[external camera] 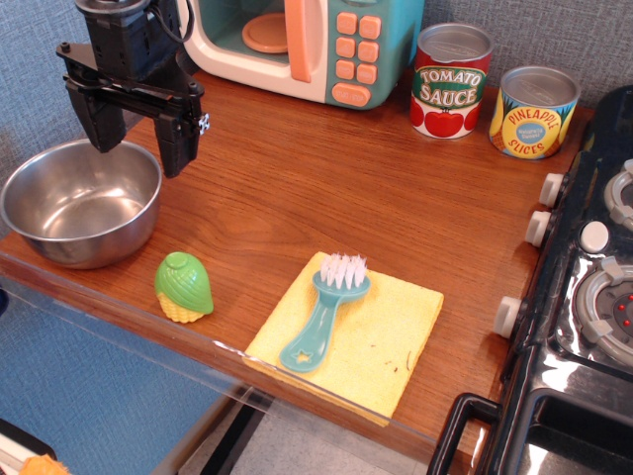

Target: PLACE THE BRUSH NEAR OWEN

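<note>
The teal brush (324,313) with white bristles lies on a yellow cloth (348,334) at the front of the wooden table, its bristles pointing away and its star-cut handle toward the front edge. The teal and cream toy oven (312,45) with peach buttons stands at the back centre, its door shut. My gripper (138,142) hangs at the back left, above the table by the bowl's far rim. Its two black fingers are spread apart and hold nothing. It is far from the brush.
A steel bowl (81,201) sits at the left. A green-and-yellow toy corn (183,287) lies near the front edge. A tomato sauce can (450,81) and a pineapple can (532,112) stand at the back right. A black stove (584,297) borders the right side.
</note>
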Motion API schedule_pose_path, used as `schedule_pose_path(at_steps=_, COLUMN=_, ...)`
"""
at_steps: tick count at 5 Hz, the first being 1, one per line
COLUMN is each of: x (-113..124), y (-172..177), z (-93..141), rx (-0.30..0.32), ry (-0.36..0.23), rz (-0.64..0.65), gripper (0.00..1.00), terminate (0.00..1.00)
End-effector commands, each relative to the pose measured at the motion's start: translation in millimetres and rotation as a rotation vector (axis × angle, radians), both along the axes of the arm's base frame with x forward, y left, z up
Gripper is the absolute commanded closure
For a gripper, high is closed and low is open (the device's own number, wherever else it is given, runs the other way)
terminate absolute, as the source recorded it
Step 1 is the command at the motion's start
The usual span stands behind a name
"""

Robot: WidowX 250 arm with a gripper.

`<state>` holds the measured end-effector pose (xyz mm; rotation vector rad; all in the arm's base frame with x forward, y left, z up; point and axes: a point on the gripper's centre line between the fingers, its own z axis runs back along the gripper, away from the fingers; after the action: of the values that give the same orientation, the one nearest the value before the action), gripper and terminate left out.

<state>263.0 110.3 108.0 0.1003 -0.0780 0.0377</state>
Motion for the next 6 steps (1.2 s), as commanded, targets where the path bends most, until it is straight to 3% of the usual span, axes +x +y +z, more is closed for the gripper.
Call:
schedule_pose_path(at_steps=1, x=0, y=0, z=0, rx=0.000, ry=0.000, rz=0.000, gripper=0.00, terminate=0.00)
schedule_pose_path(at_steps=3, x=-14, y=-68, z=3, rx=0.009, ry=0.002, rz=-0.157, gripper=0.00, terminate=0.00)
schedule_pose_path(at_steps=4, x=-19, y=-104, z=-7, rx=-0.016, ry=0.018, rz=-0.223, gripper=0.00, terminate=0.00)
schedule_pose_path(at_steps=6, x=-16, y=-146, z=-39, rx=-0.094, ry=0.040, rz=-0.156, gripper=0.00, terminate=0.00)
